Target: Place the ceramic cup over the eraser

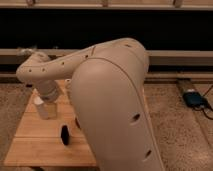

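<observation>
**Ana:** Ceramic cup (43, 112) and hand (46, 99): how do they sit?

**Ben:** The hand is at the left side of the table (35, 150), hanging from the wrist, still higher than the cup. Whether it is open, closed or gripping the cup, I cannot tell, because the two pale shapes run together.

**Ana:** And the cup itself?

**Ben:** It is on the left part of the table, towards the far edge and directly under the hand. I cannot tell which end is up.

**Ana:** And the eraser (65, 135)?

**Ben:** It is a small black block, nearer to us and to the right of the cup. It stands apart from the cup and is uncovered.

**Ana:** Anything beyond that?

**Ben:** A dark sliver (77, 123) shows just right of the eraser (the rest of it is hidden). The big white arm (112, 105) covers the right half of the table. Well off to the right, a blue object (193, 98) lies on the speckled floor (180, 140).
</observation>
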Robot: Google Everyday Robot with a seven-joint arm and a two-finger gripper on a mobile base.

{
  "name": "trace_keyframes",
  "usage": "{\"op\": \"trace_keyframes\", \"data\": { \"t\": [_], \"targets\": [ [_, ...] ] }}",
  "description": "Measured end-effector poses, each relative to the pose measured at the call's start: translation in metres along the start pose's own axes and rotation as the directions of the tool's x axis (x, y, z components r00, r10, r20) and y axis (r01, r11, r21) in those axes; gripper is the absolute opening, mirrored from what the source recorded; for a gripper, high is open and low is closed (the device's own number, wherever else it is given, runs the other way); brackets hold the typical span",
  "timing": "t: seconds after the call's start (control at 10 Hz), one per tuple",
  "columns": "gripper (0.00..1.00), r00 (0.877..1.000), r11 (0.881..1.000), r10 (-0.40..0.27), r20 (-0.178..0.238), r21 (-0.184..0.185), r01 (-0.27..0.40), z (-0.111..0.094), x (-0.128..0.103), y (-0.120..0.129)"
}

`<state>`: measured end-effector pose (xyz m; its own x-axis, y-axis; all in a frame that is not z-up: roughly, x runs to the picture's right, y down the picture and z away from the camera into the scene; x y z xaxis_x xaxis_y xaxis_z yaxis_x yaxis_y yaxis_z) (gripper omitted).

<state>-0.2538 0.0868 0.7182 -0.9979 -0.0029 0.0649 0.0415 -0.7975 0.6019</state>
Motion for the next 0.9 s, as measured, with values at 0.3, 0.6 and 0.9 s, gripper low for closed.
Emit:
{"op": "trace_keyframes", "data": {
  "t": [0.3,0.6,0.9],
  "targets": [
    [0.8,0.993,0.992,-0.118,-0.005,-0.036,0.117,-0.005,0.041,-0.002],
    [0.8,0.984,0.982,-0.177,-0.008,-0.076,0.176,-0.005,0.064,0.021],
    [0.8,0.975,0.97,-0.223,-0.016,-0.098,0.221,0.0,0.08,0.049]
  ]
}}
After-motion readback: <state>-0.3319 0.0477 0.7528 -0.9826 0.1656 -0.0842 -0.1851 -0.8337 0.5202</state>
